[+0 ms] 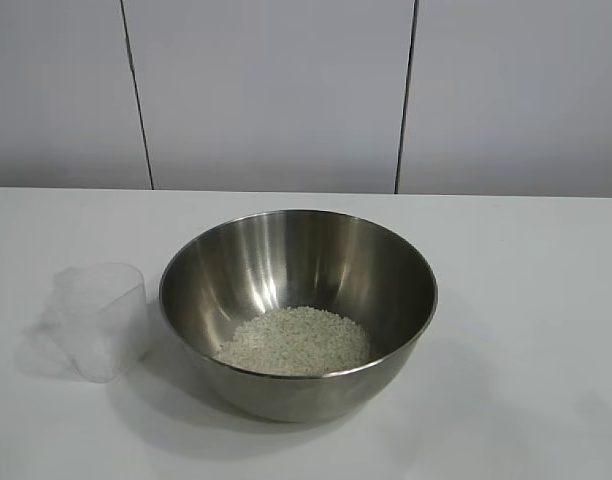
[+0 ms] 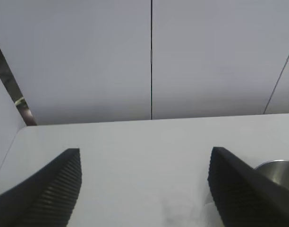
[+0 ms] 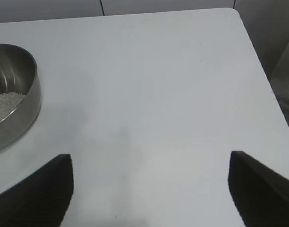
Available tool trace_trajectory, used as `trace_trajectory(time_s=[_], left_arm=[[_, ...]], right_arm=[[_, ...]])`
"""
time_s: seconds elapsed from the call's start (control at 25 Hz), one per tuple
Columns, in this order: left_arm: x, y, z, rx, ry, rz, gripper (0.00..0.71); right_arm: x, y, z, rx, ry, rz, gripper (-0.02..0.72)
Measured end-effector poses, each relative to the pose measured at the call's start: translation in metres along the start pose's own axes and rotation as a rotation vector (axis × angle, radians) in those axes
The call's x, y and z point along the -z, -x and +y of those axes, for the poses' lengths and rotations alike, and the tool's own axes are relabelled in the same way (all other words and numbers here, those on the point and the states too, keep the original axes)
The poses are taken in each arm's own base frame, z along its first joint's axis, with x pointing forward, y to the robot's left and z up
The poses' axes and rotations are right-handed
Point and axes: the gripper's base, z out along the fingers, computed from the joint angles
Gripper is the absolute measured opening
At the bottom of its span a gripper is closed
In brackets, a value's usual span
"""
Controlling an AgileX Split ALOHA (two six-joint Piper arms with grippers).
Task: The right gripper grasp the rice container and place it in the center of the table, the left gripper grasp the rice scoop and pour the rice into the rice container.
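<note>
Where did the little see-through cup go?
In the exterior view, the rice scoop stands on the table at the left, right beside the rice container.

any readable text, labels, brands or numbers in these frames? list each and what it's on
None: no word, label, brand, number or sign can be read in any view.
Steel bowl: plain, no marking showing.
Clear plastic cup: no scale marks can be made out.
Table: blank.
Left tool and right tool: only black ribbed fingers show, no label.
</note>
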Motion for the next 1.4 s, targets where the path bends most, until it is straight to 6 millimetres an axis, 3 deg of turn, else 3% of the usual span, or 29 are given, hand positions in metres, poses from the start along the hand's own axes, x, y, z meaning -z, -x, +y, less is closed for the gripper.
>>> trace_trajectory(time_s=[0.28,0.48,0.8,1.4], left_arm=[[0.022,-0.081,-0.002,0.087,0.066,0.124,0.541],[0.034,-0.112,0.000,0.071,0.127,0.209,0.541],[0.020,-0.135,0.000,0.107,0.128,0.341,0.541],[0.010,-0.137,0.002,0.144,0.139,0.250,0.541]], right_arm=[[0.000,0.000,0.000,0.000,0.000,0.000,0.610],[0.000,0.000,0.000,0.000,0.000,0.000,0.610],[0.000,0.000,0.000,0.000,0.000,0.000,0.610],[0.000,0.000,0.000,-0.001,0.002,0.000,0.610]])
